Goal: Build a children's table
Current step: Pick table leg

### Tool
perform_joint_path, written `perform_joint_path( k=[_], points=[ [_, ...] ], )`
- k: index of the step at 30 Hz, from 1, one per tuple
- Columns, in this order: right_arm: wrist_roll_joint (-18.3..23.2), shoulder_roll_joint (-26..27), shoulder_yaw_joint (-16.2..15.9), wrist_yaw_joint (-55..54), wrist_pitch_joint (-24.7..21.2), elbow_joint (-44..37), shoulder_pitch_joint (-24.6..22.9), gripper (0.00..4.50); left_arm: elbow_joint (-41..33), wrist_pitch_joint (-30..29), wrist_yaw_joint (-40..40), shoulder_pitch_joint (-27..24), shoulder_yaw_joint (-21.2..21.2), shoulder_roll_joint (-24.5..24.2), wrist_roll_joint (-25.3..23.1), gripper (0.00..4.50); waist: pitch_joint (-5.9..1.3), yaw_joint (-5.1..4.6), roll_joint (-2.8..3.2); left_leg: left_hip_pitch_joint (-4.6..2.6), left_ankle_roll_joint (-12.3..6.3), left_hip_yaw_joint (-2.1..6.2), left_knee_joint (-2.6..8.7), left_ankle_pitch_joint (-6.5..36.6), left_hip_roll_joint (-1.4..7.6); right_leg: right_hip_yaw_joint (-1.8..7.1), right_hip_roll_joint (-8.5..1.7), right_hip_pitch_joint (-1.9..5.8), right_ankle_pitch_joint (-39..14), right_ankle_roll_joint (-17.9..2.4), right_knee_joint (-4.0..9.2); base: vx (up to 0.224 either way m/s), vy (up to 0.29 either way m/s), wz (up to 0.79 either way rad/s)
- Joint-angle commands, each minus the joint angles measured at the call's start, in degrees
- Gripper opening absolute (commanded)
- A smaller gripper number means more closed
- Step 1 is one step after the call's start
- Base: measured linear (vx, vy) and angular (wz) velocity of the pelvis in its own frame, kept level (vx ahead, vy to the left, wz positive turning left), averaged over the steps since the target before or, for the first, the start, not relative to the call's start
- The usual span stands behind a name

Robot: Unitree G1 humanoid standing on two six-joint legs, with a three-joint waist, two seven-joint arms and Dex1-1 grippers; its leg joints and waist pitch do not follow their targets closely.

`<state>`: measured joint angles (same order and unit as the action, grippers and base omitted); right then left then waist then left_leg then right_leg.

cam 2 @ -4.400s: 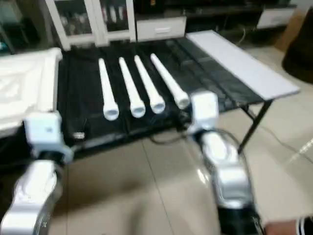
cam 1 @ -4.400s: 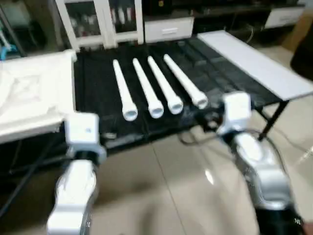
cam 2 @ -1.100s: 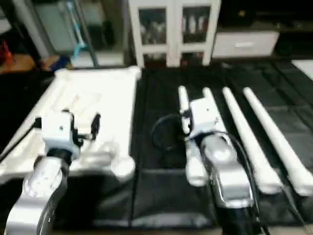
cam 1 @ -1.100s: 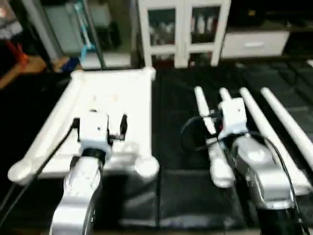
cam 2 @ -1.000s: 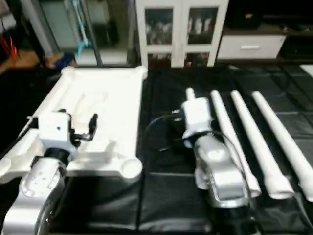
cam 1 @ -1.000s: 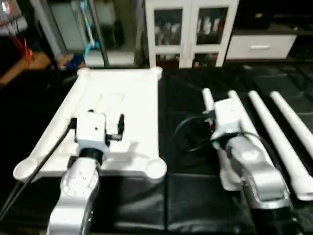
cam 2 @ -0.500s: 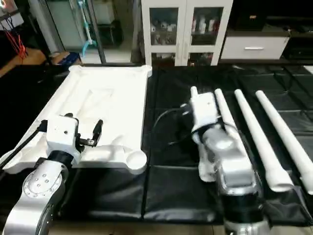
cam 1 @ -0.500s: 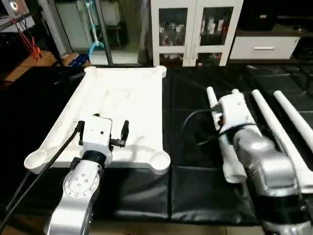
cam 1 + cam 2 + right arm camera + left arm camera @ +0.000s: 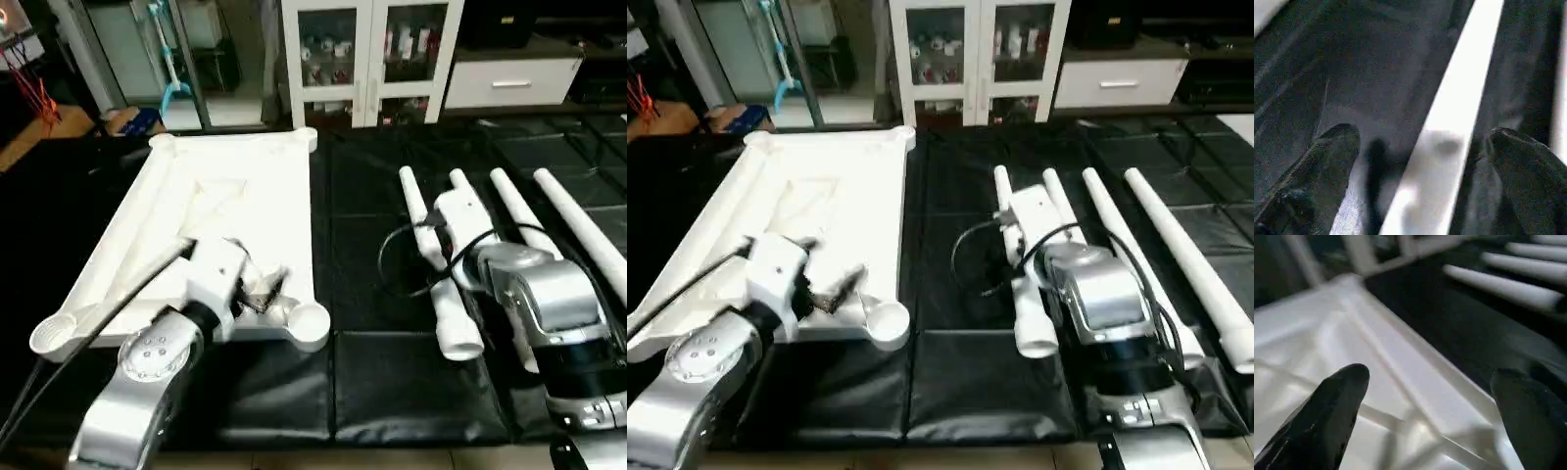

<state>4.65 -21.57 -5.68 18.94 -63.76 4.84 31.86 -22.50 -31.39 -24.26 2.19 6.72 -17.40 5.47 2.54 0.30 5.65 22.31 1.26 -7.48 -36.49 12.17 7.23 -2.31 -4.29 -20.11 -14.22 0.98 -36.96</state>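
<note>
Left eye view: left gripper (image 9: 263,292) spread over the tabletop (image 9: 225,211) at lower left; right gripper (image 9: 1422,161) spread above a leg (image 9: 1449,142).

left claw (image 9: 1425,396) swung toward tabletop (image 9: 235,196) corner | right claw (image 9: 1420,161) dipped over leg (image 9: 431,255)

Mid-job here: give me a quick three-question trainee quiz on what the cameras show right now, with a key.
1. True or false: the right gripper is closed on a leg.
2. How many legs lie on the black mat?
3. Multiple choice: the left gripper is over A) the tabletop, B) the cabinet, C) the floor.

Key
1. False: its fingers stand open on either side of the leftmost leg, which lies between them unclamped.
2. Four, side by side, right of the tabletop.
3. A, open, near the socket at the corner closest to the robot.
</note>
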Motion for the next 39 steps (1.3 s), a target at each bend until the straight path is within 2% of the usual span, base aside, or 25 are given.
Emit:
perform_joint_path(
  k=[1, 3, 6, 8, 10, 11, 12, 14, 16, 20, 22, 23, 24, 25, 26, 28, 29, 30, 31, 32, 36, 38, 39],
  points=[
    [0.26, -0.41, -0.87, 0.68, -1.79, 1.47, 2.24, 4.46, -2.70, -2.23, -3.01, -0.31, 0.29, -1.27, 2.39, 4.50, -3.34, 0.36, -0.46, -0.70, 0.74, 1.83, 5.02, 6.79, 4.33, 2.24, -4.00, 1.44, 3.40, -14.47, 4.01, 0.000, 0.000, 0.00],
    [0.22, -0.66, -0.65, 0.86, -2.84, 3.91, 3.18, 4.46, -5.76, -4.71, -5.74, -1.16, 0.42, -2.80, 5.51, 4.50, -3.41, 0.55, -0.22, -0.76, 0.30, 1.67, 4.87, 4.97, 4.35, 2.12, -3.93, 1.51, 6.45, -15.40, 3.66, 0.000, 0.000, 0.00],
    [0.41, -0.81, -0.25, 0.92, -3.42, 4.82, 3.78, 4.46, -7.59, -5.93, -6.77, -1.53, 0.59, -3.71, 6.74, 4.50, -3.26, 0.61, -0.37, -0.82, 0.11, 1.50, 4.99, 5.52, 4.46, 2.11, -3.92, 1.56, 6.25, -15.75, 3.79, 0.000, 0.000, 0.00],
    [1.29, -1.45, 0.01, 2.11, -4.56, 6.70, 5.53, 4.46, -8.93, -7.17, -6.97, -0.22, 0.50, -3.88, 8.05, 4.50, -3.07, 0.71, -0.97, -1.09, 0.19, 1.10, 5.13, 8.41, 4.45, 2.24, -3.93, 1.46, 2.33, -16.11, 4.10, 0.000, 0.000, 0.00],
    [1.59, -1.69, 0.34, 2.92, -5.03, 8.08, 6.51, 4.46, -9.70, -7.99, -6.87, 0.90, 0.39, -3.17, 8.77, 4.50, -2.79, 0.97, -0.74, -1.27, 0.93, 0.80, 5.33, 10.85, 4.70, 2.36, -4.02, 1.18, -1.86, -15.82, 4.40, 0.000, 0.000, 0.00],
    [1.78, -1.73, 0.46, 3.37, -5.37, 8.87, 6.97, 4.46, -10.05, -8.50, -6.71, 1.40, 0.47, -2.85, 8.78, 4.50, -2.78, 1.17, -1.81, -1.29, 0.79, 0.60, 5.36, 10.95, 4.84, 2.51, -4.14, 1.21, -3.53, -15.65, 4.47, 0.000, 0.000, 0.00],
    [1.99, -1.82, 0.27, 3.99, -5.68, 9.63, 7.30, 4.46, -10.32, -8.98, -6.48, 1.78, 0.84, -2.69, 8.42, 4.50, -2.55, 1.34, -1.64, -1.29, 1.10, 0.49, 5.46, 11.74, 4.89, 2.56, -4.23, 1.04, -5.90, -15.41, 4.62, 0.000, 0.000, 0.00],
    [2.19, -2.01, -0.49, 4.95, -5.86, 10.80, 7.66, 4.46, -10.93, -9.98, -6.04, 2.07, 1.68, -2.97, 8.17, 4.50, -2.51, 1.48, -1.48, -1.42, 1.95, 0.38, 5.53, 12.58, 5.01, 2.62, -4.20, 0.85, -7.33, -14.67, 4.77, 0.000, 0.000, 0.00],
    [2.15, -2.08, -1.17, 5.37, -6.06, 11.52, 7.82, 4.46, -11.43, -10.46, -5.98, 2.00, 2.15, -3.24, 8.26, 4.50, -2.61, 1.45, -1.51, -1.33, 2.48, 0.33, 5.55, 11.78, 4.97, 2.59, -4.05, 0.88, -6.10, -14.10, 4.65, 0.000, 0.000, 0.00],
    [1.93, -3.32, -2.11, 5.97, -6.76, 13.09, 7.08, 4.46, -12.30, -11.93, -6.12, 2.19, 3.58, -3.91, 8.72, 4.50, -2.83, 1.56, -1.88, -1.13, 1.90, 0.15, 5.31, 8.32, 4.91, 2.59, -4.02, 1.11, -2.29, -14.38, 4.46, 0.000, 0.000, 0.00],
    [1.83, -3.91, -2.44, 6.37, -7.05, 13.14, 6.64, 4.20, -12.64, -12.54, -5.76, 2.44, 3.83, -3.81, 8.82, 4.50, -2.82, 1.66, -1.91, -1.10, 1.43, 0.07, 5.25, 7.31, 4.95, 2.55, -4.03, 1.13, -1.55, -14.72, 4.41, 0.000, 0.000, 0.00],
    [1.84, -4.27, -2.69, 6.72, -7.27, 13.08, 6.44, 4.12, -12.92, -12.84, -5.60, 2.52, 3.91, -3.71, 8.85, 4.50, -2.84, 1.70, -2.20, -1.11, 1.13, -0.01, 5.19, 6.82, 4.98, 2.53, -4.01, 1.18, -1.19, -14.94, 4.44, 0.000, 0.000, 0.00],
    [1.85, -4.67, -3.04, 7.09, -7.39, 12.91, 6.28, 4.10, -13.15, -13.10, -5.45, 2.61, 3.86, -3.51, 8.96, 4.50, -2.81, 1.73, -2.14, -1.08, 0.99, -0.01, 5.20, 6.72, 5.00, 2.53, -4.02, 1.22, -1.23, -15.01, 4.40, 0.000, 0.000, 0.00],
    [1.94, -4.87, -3.19, 7.31, -7.41, 12.90, 6.22, 4.02, -13.35, -13.42, -5.27, 2.63, 3.76, -3.26, 9.07, 4.50, -2.79, 1.78, -2.44, -0.99, 0.52, -0.06, 5.15, 6.38, 5.04, 2.59, -4.14, 1.27, -1.47, -15.15, 4.41, 0.000, 0.000, 0.00],
    [1.80, -5.19, -3.84, 7.77, -7.31, 13.04, 6.07, 3.75, -13.73, -14.19, -4.90, 2.22, 3.62, -2.84, 9.50, 4.50, -2.72, 1.73, -2.51, -1.05, 0.36, -0.16, 5.15, 6.52, 5.07, 2.58, -4.11, 1.14, -2.01, -15.32, 4.54, 0.000, 0.000, 0.00],
    [1.72, -5.33, -4.12, 8.07, -7.20, 13.17, 5.99, 3.69, -13.98, -14.81, -4.60, 1.74, 3.73, -2.57, 9.82, 4.50, -2.66, 1.80, -2.78, -1.05, 0.27, -0.18, 5.16, 6.73, 5.13, 2.60, -4.17, 1.15, -2.93, -15.56, 4.57, 0.000, 0.000, 0.00],
    [1.76, -5.27, -4.19, 8.12, -7.12, 13.35, 6.05, 3.56, -14.19, -15.16, -4.46, 1.53, 3.92, -2.68, 9.80, 4.50, -2.62, 1.79, -2.64, -1.03, 0.39, -0.18, 5.19, 6.81, 5.12, 2.60, -4.12, 1.09, -3.23, -15.58, 4.54, 0.000, 0.000, 0.00],
    [1.83, -5.21, -4.24, 8.16, -7.04, 13.55, 6.14, 3.56, -14.47, -15.59, -4.28, 1.30, 4.17, -2.82, 9.77, 4.50, -2.60, 1.71, -3.12, -1.04, 0.37, -0.27, 5.20, 6.85, 5.15, 2.61, -4.05, 1.08, -3.33, -15.54, 4.62, 0.000, 0.000, 0.00],
    [1.94, -4.97, -4.36, 8.15, -6.85, 14.00, 6.32, 3.44, -14.96, -16.28, -4.04, 0.91, 4.21, -2.76, 10.11, 4.50, -2.61, 1.82, -2.95, -1.10, 0.42, -0.22, 5.17, 6.50, 5.21, 2.62, -4.16, 1.06, -3.05, -15.62, 4.48, 0.000, 0.000, 0.00],
    [2.03, -4.57, -4.93, 8.34, -6.59, 14.30, 6.35, 3.25, -15.31, -16.67, -4.09, 0.33, 4.19, -2.83, 10.47, 4.50, -2.55, 1.80, -3.11, -1.04, 0.46, -0.25, 5.18, 6.29, 5.24, 2.62, -4.17, 1.04, -2.78, -15.73, 4.49, 0.000, 0.000, 0.00],
    [2.34, -3.90, -5.32, 8.71, -6.60, 14.09, 6.02, 3.05, -15.50, -17.01, -4.23, -0.40, 4.46, -3.23, 10.42, 4.50, -2.48, 1.72, -3.33, -1.17, 1.25, -0.49, 5.38, 7.40, 5.30, 2.60, -3.91, 0.87, -2.98, -15.27, 4.55, 0.000, 0.000, 0.00],
    [2.66, -3.78, -5.29, 9.05, -6.75, 13.87, 5.79, 2.77, -15.75, -17.41, -3.96, -0.41, 4.52, -3.26, 10.31, 4.50, -2.41, 1.77, -3.49, -1.24, 1.90, -0.58, 5.50, 8.30, 5.38, 2.69, -3.98, 0.81, -3.69, -14.93, 4.62, 0.000, 0.000, 0.00],
    [2.76, -3.74, -5.17, 9.12, -6.71, 13.91, 5.74, 2.73, -15.85, -17.56, -3.71, -0.35, 4.49, -3.27, 10.31, 4.50, -2.46, 1.81, -3.40, -1.32, 2.23, -0.56, 5.51, 8.26, 5.41, 2.68, -3.96, 0.79, -3.43, -14.85, 4.53, 0.000, 0.000, 0.00]
  ],
)
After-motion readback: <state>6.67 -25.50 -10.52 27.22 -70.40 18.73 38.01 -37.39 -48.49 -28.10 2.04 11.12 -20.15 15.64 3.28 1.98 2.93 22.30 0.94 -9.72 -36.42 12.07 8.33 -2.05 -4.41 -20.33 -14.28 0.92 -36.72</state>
